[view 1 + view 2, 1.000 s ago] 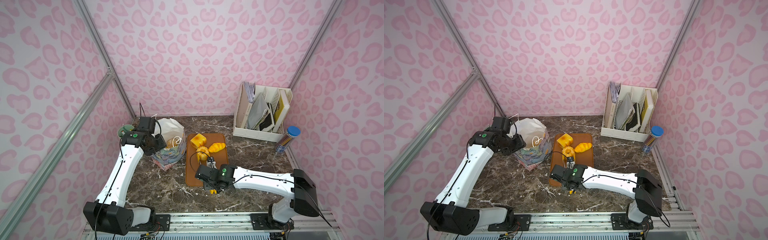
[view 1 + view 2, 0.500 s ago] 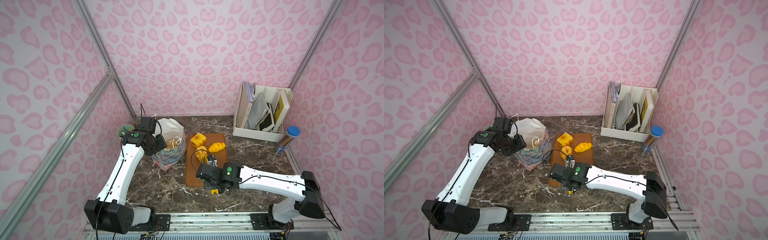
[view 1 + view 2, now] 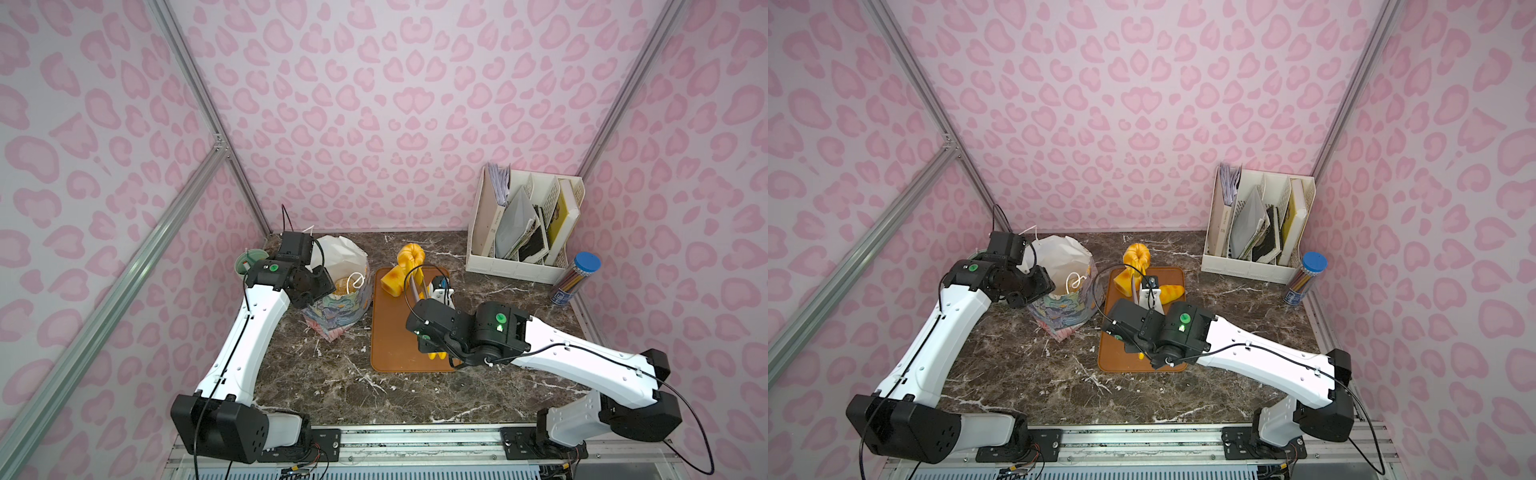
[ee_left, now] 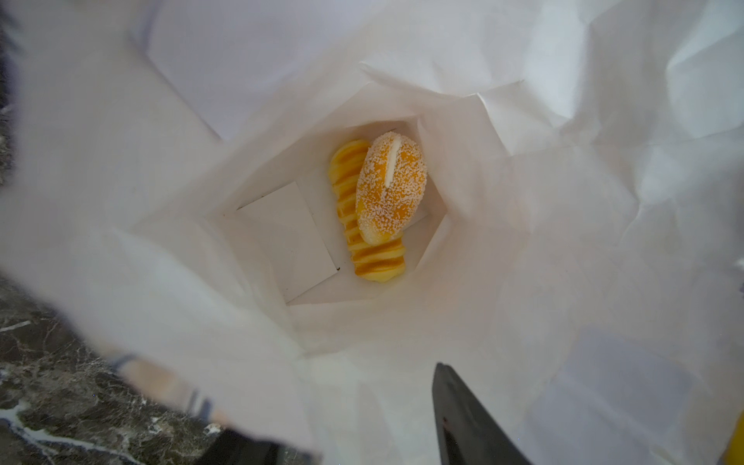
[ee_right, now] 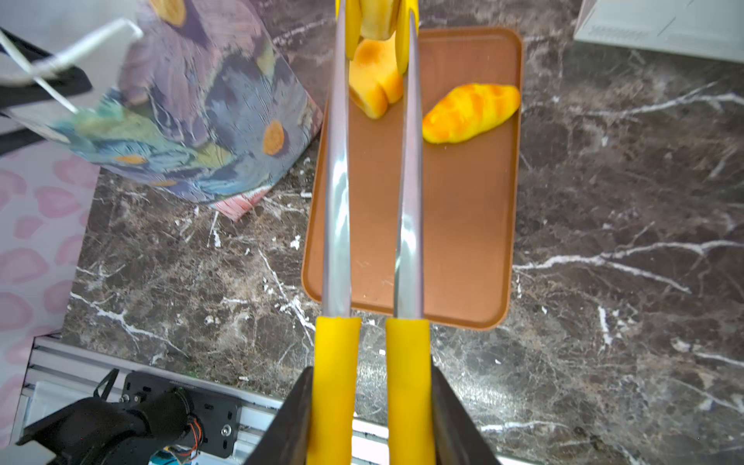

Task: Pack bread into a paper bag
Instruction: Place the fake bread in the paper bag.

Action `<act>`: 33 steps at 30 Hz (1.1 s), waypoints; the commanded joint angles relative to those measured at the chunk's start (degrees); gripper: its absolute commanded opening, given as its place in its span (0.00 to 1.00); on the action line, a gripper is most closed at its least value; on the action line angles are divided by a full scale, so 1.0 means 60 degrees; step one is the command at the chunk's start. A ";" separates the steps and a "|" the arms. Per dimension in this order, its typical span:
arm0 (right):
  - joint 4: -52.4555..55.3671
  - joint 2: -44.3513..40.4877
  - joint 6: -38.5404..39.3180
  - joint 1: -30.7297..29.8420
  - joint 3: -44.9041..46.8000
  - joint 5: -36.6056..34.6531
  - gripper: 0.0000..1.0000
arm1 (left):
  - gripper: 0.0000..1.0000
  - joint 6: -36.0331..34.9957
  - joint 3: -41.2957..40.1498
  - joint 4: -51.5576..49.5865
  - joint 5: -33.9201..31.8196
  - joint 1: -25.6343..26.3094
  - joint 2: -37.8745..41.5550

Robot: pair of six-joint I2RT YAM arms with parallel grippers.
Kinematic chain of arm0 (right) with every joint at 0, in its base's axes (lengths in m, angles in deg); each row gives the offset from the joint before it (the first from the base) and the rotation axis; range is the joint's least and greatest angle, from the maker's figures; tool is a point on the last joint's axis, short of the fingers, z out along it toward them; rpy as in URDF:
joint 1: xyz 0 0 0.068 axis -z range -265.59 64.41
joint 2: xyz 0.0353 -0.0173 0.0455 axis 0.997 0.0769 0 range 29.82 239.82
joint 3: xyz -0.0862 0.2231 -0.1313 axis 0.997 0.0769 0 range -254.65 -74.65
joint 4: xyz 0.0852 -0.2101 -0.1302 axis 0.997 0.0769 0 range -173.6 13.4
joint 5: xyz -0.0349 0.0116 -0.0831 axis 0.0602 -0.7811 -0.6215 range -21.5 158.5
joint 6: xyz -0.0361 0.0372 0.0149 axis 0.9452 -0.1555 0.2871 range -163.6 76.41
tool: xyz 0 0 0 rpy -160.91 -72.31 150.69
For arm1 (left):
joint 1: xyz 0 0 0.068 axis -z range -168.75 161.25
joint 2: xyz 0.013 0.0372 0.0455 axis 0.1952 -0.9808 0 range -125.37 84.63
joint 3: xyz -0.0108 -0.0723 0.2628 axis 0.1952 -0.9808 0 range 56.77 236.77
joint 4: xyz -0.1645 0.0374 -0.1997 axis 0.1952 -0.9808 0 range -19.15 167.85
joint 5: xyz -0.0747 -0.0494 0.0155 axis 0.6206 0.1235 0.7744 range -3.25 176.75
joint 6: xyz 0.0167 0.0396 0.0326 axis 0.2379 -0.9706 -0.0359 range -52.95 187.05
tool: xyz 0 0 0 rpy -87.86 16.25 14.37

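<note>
With right gripper (image 5: 369, 402) clamped on tongs (image 5: 337, 181) and ring bun (image 3: 410, 254) pinched in their tips above tray's (image 3: 390, 349) far end, swing left over bag (image 3: 336, 309), dip into its mouth, then ease open. Cannot tell of left gripper (image 3: 326, 278), at bag's left rim, paper between its jaws: pinching or slack. Count five breads: roll (image 4: 364, 255) and sprinkle bun (image 4: 390, 189) in bag, loaf (image 5: 376, 80) and croissant (image 5: 469, 112) on tray, one aloft. One bag, one tray, one tongs.

Brown tray (image 3: 397, 336) centre on dark marble tabletop (image 3: 332, 374), yellow tongs (image 5: 336, 201) above it. White file organiser (image 3: 519, 232) far right, blue-capped pencil tube (image 3: 575, 280) just beside. Green cup (image 3: 245, 264) far left.
</note>
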 commanded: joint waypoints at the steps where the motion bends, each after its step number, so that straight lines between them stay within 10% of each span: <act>1: -0.0214 0.0423 0.1109 0.0107 -0.0863 -0.0565 0.24 | 0.59 -0.0015 0.0000 0.0070 0.0012 0.0006 0.0055; 11: -0.0196 0.2656 0.2763 0.0057 -0.4452 -0.0034 0.24 | 0.59 -0.0009 0.0016 0.0133 0.0044 0.0012 0.0011; 28: -0.0310 0.3308 0.2655 -0.0717 -0.4433 0.1241 0.22 | 0.59 -0.0033 0.0164 0.0166 0.0086 0.0011 -0.0136; 33: -0.0365 0.3249 0.2462 -0.0701 -0.4015 0.1186 0.49 | 0.59 -0.0052 0.0136 0.0104 0.0032 -0.0002 -0.0114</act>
